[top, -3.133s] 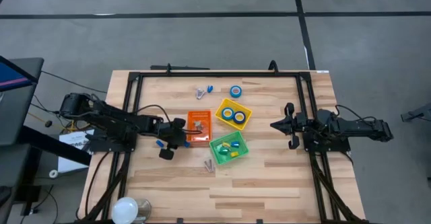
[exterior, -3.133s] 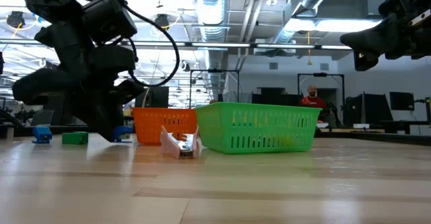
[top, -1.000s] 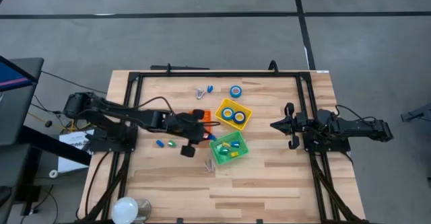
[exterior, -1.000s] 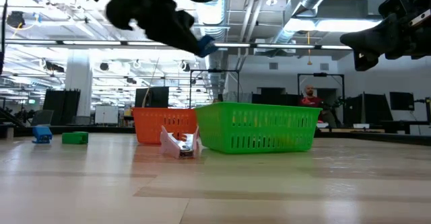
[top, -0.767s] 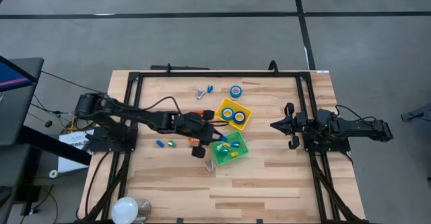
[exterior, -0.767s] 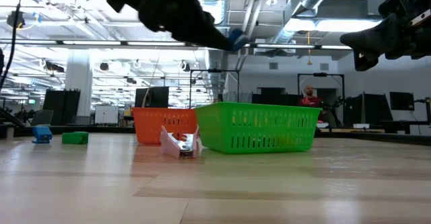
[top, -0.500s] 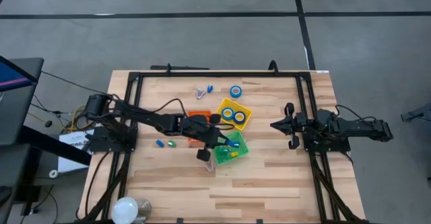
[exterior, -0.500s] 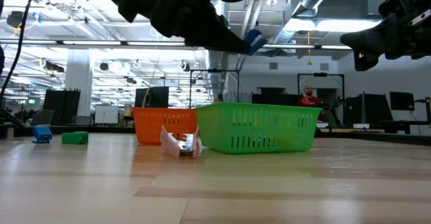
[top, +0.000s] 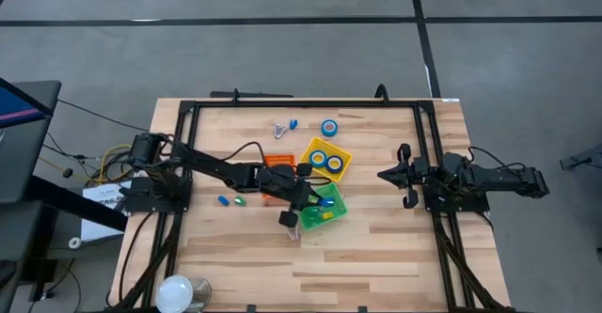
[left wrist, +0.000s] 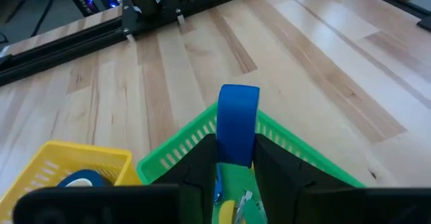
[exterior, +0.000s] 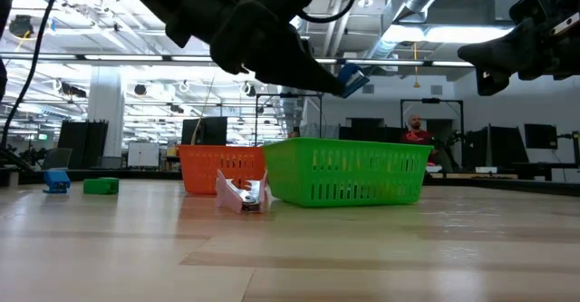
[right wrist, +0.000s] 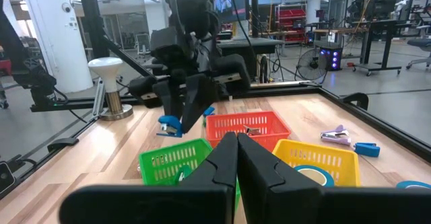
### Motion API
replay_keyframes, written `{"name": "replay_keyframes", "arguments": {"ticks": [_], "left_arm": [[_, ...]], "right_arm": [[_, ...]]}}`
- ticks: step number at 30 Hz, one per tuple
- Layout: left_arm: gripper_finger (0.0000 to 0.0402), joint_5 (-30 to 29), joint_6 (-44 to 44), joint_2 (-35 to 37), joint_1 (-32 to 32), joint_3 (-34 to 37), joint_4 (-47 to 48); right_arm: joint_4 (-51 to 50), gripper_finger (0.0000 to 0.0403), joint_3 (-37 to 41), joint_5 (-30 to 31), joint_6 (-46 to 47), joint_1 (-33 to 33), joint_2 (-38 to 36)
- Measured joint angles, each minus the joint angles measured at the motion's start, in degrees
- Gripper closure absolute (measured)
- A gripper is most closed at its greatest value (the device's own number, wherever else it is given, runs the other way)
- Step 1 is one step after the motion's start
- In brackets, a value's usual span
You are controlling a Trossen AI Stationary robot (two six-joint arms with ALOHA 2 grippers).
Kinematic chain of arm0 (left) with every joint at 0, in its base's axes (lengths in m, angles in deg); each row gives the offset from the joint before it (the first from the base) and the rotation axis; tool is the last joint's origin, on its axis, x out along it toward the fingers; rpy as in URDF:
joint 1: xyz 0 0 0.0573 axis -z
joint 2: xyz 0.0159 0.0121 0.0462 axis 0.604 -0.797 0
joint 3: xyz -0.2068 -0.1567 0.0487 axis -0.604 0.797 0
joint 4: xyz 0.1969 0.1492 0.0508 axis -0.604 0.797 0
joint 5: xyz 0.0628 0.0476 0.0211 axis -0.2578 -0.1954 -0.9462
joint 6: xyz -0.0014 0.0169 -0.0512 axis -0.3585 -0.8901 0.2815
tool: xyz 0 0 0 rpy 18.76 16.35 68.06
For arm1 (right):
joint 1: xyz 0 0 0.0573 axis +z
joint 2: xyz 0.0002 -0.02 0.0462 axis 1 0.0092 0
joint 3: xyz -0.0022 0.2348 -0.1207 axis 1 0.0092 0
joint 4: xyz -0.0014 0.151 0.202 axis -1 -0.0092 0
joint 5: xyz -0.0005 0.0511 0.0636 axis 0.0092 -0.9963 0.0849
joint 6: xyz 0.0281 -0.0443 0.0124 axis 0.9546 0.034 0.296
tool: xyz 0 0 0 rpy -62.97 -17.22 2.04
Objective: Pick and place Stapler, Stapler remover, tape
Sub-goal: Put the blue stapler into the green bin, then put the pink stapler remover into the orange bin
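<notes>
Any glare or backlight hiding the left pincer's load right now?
Low view: bright ceiling lights leave the left pincer a dark silhouette, yet the small blue stapler shows over the green plastic basket. Left wrist view: evenly lit, stapler clear.

Both arms all-dark, matte black, jointed links. Left arm (top: 202,169): slim long link sections, round joint housing at the shoulder end nearest the table (top: 376,275) edge, black cable looping off the top of the links, yellow and dark wires bundled by the base. Left gripper (left wrist: 236,158): two flat black fingers (left wrist: 202,173), blunt angular tips. Right arm (top: 489,181): chunkier, blocky black housings, stacked segments, base on the black frame rails along the table's side. Right gripper (right wrist: 236,158): two tapered black fingers with smooth faces. No legible markings; bright screw heads visible on an arm's base mount.
</notes>
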Motion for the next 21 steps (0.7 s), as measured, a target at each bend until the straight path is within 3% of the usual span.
{"name": "replay_keyframes", "arguments": {"ticks": [8,21], "left_arm": [[0.0294,-0.01,5.53,0.16,0.01,0.00,-0.02],[0.0169,-0.23,8.61,0.69,0.03,0.12,0.47]], "right_arm": [[0.00,0.0402,0.00,0.00,0.00,-0.01,0.01],[0.00,0.0402,0.01,0.00,0.00,-0.01,0.01]]}}
